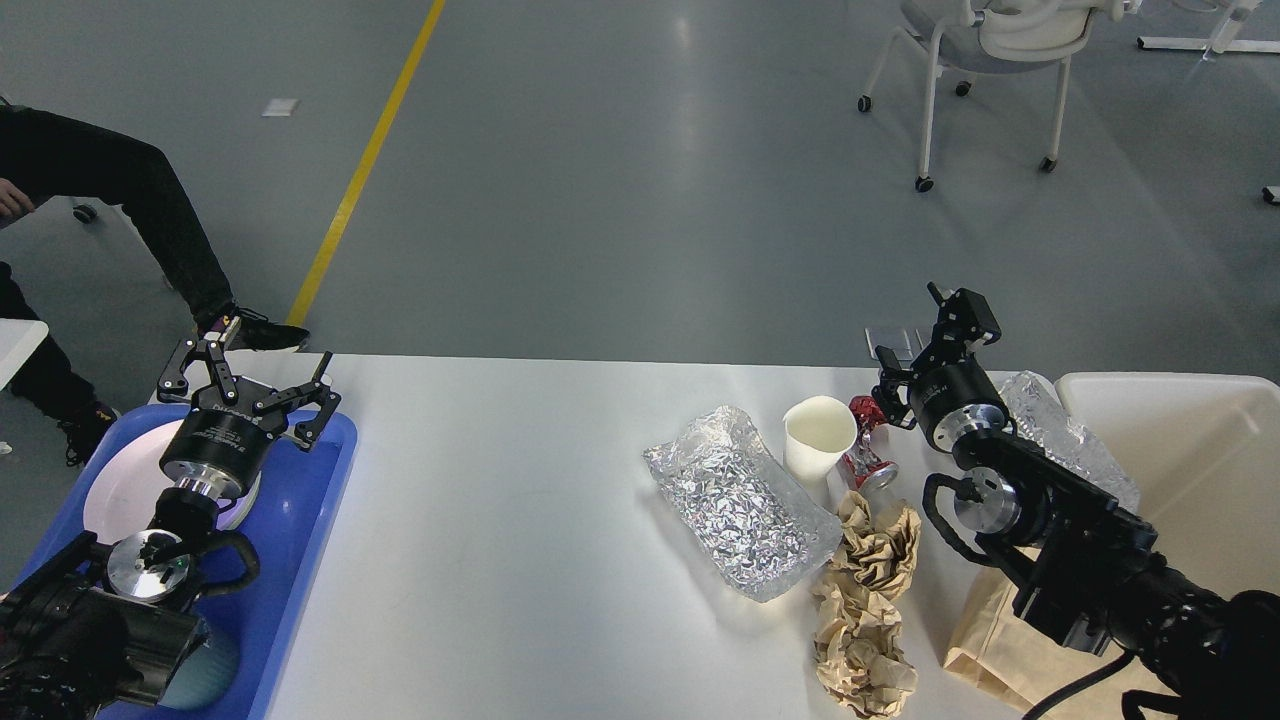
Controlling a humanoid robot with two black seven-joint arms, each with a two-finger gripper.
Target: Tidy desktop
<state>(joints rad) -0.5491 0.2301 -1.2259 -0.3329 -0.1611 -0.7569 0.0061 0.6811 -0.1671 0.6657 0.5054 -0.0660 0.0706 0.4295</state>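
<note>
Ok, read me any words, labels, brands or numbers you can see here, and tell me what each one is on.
Nothing can be read.
Left gripper: white print on its black body, too small to read.
Crushed red can: markings blurred, not legible.
Cup, foil bag, paper bag, blue tray and desktop: no text visible.

Bare desktop (500,520) left of foil bag (740,510).

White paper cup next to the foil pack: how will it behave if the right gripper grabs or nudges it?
The white paper cup stands upright and looks empty, so it is probably very light and apt to tip or slide when nudged. Its thin wall will likely dent under a firm pinch. The crushed red can and foil pack sit close by, so a push may shift them too.
</note>
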